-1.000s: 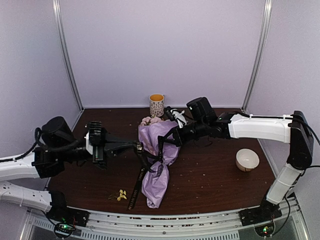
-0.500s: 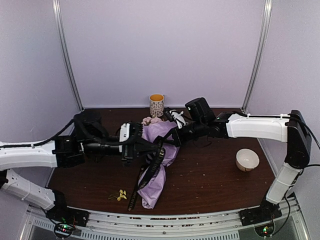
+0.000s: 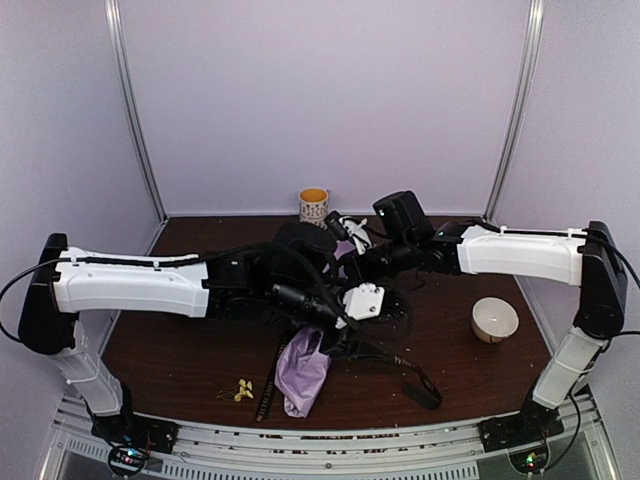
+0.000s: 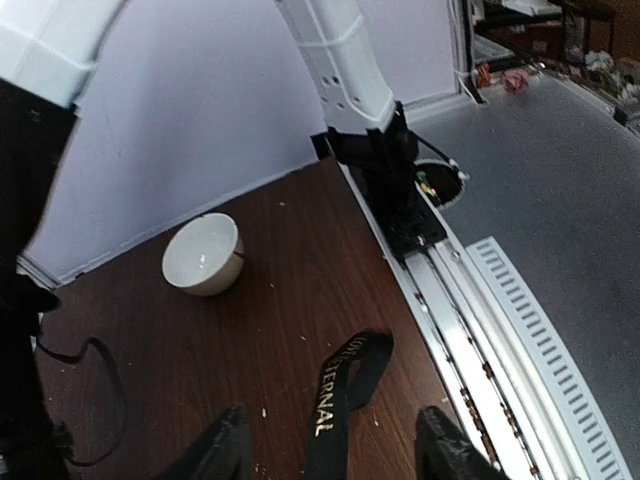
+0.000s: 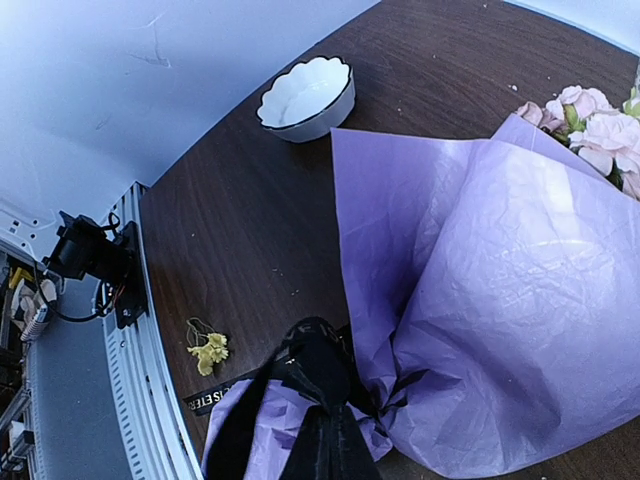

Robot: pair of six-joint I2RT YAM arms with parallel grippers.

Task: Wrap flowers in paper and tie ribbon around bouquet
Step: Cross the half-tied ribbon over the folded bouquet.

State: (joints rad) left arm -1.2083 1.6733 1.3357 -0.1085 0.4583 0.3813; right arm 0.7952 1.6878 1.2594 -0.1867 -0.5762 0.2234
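The left gripper [image 4: 335, 420] is open, the long narrow black lettered ribbon [image 4: 347, 380] running loose between its fingers onto the dark wooden table [image 4: 280, 290], while the right gripper [image 5: 318, 365] is pinched on that ribbon where it cinches the lilac paper-cone bouquet [image 5: 480, 300] lying mid-table.

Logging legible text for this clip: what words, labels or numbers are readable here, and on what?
"ERNAL": gold letters on the ribbon, left wrist view; the word's start is hidden.
Light lettering on the ribbon end in the right wrist view: too blurred to read.
Mug: pattern too small to read.
Nothing else legible.
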